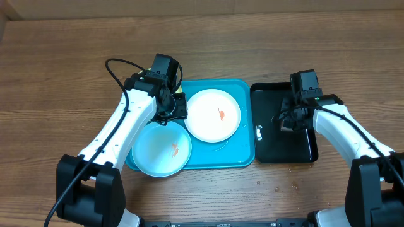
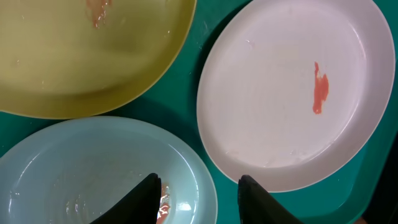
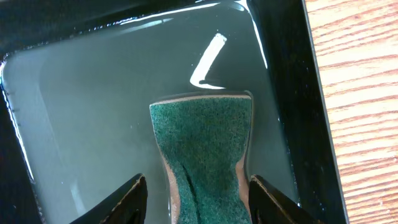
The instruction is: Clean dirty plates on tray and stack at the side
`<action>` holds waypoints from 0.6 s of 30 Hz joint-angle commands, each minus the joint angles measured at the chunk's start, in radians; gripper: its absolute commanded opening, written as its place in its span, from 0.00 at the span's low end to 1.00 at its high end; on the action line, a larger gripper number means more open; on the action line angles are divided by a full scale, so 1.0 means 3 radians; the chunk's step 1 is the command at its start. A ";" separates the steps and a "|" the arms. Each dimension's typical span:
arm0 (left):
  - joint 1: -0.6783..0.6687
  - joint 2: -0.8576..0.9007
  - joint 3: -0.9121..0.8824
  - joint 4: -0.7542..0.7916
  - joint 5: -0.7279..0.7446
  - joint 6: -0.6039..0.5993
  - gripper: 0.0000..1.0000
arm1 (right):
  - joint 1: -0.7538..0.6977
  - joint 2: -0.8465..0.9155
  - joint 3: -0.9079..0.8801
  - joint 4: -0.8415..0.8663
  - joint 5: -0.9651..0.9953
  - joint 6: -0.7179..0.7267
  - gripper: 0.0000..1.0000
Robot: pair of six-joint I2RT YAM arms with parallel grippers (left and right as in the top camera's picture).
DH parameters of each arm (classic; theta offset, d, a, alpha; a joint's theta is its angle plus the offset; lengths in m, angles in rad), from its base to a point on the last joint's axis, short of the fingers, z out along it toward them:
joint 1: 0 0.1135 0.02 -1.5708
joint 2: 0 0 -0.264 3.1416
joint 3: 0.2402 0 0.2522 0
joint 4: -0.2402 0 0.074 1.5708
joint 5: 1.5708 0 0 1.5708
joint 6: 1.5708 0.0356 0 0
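Three plates crowd the tray point(image 1: 221, 156), centre frame. The white plate point(image 1: 213, 115) sits upper right with an orange smear. The blue plate point(image 1: 162, 149), lower left, overhangs the rim and is smeared too. The yellow plate point(image 2: 81, 56) lies upper left in the left wrist view, also smeared. The left gripper point(image 2: 199, 202) hangs part open and empty over the blue one. The right gripper point(image 3: 198, 186) is open around a green sponge point(image 3: 205, 137) in the wet black tray point(image 1: 284, 150).
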 commanded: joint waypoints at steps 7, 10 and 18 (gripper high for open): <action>-0.0023 0.0031 -0.0024 -0.0008 -0.0072 -0.0019 0.42 | -0.0013 0.0020 -0.0029 -0.0069 0.0031 -0.0298 0.46; -0.0023 0.0031 -0.0024 -0.0010 -0.0088 -0.0017 0.43 | -0.0013 0.0023 -0.0092 0.0017 0.0022 -0.0298 0.52; -0.0023 0.0031 -0.0024 -0.0018 -0.0088 -0.0018 0.43 | -0.0013 0.0037 -0.0131 0.0080 0.0022 -0.0296 0.56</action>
